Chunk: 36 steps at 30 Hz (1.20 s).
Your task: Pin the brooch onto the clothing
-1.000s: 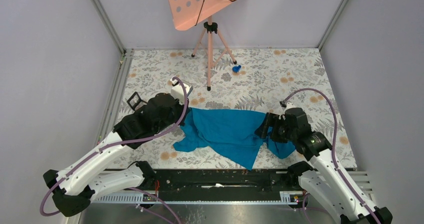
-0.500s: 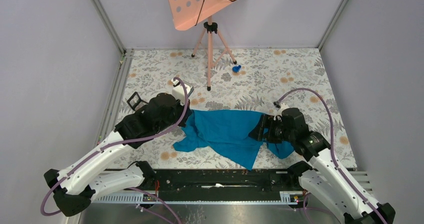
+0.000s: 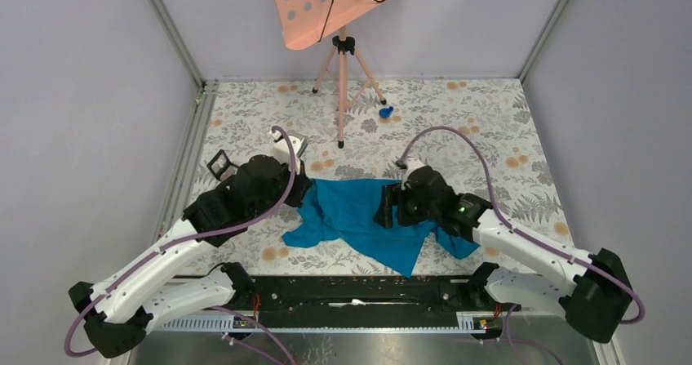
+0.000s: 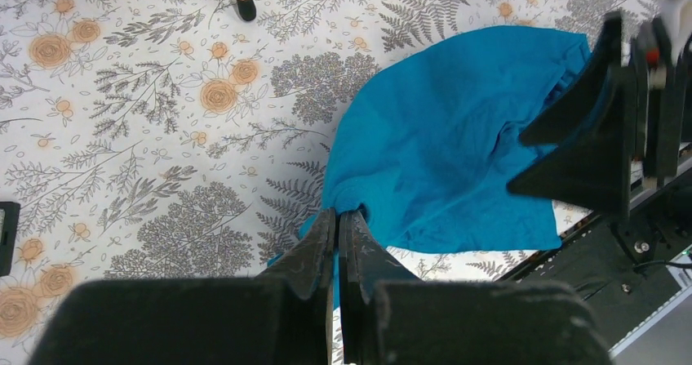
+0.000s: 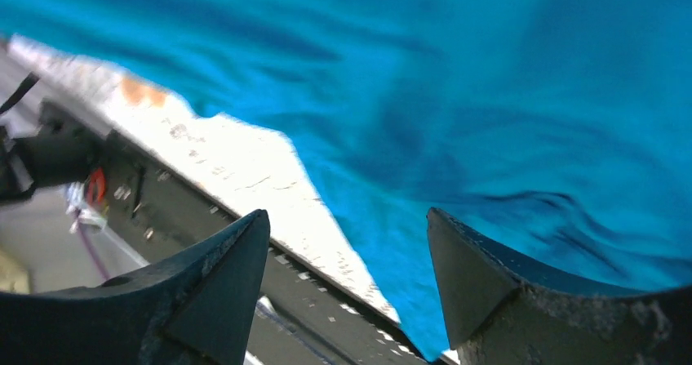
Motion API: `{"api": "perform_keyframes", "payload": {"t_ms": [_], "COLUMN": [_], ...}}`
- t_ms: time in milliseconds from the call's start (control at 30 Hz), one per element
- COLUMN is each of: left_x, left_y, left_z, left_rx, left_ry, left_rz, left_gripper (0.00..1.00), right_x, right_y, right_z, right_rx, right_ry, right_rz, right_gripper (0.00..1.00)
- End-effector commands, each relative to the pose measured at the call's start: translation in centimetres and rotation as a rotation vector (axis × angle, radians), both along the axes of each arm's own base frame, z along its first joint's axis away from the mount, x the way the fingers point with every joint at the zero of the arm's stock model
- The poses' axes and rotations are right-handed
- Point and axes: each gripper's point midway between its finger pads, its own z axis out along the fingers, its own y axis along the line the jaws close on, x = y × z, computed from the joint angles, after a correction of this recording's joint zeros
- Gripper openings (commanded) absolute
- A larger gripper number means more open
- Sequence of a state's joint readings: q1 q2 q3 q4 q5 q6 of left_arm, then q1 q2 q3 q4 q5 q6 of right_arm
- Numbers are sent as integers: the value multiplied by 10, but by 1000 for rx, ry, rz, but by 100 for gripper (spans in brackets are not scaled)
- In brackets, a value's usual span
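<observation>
T-shirt (image 3: 351, 210), long axis left-right.

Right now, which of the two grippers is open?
The right gripper, spread wide over the T-shirt; the left gripper is pinched shut on its edge.

Soft, even light falls from overhead, bright and without glare. The arms and the stand (image 3: 343, 79) cast only faint shadows on the table (image 3: 481, 112). From above everything looks crisp. The left wrist view is sharp on the shirt (image 4: 441, 136), with the left gripper (image 4: 335, 216) dark and slightly soft. The right wrist view is smeared with blur: folds streak, the table pattern washes out to white, and the right gripper (image 5: 347, 218) is near black.
</observation>
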<state>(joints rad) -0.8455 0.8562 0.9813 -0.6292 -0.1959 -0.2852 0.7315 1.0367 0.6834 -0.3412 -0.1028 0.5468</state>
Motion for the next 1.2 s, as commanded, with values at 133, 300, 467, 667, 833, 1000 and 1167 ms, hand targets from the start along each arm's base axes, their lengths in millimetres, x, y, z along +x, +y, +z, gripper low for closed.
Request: {"api": "perform_keyframes", "payload": {"t_ms": [133,300,467,667,833,1000,1167], "left_x": [7,7,6,6,7,10,11], "left_y": [-3,0,3,5,6,17,34], "left_z": [34,42,47,53,53,59,78], "left_rx": [-138,-154,-154,-154,-148,-125,-116], "left_ry": [-64,-78,-85,-90,-90,-110,-180], "left_rz": [43,48,45,46,53,90,135], "left_gripper": [0,0,0,0,0,0,0], "right_x": [-11,-15,3,14,30,38,36], "right_y": [105,125,121,114,106,85,38], "right_z": [54,13,-16,-35,-44,-13,58], "right_rx": [152,28,-137,-257,-346,-384,-348], "right_ry": [-364,-379,-416,-457,-493,-527,-623], "right_rz": [274,346,342,345,283,189,59], "right_gripper": [72,69,65,75,63,13,0]}}
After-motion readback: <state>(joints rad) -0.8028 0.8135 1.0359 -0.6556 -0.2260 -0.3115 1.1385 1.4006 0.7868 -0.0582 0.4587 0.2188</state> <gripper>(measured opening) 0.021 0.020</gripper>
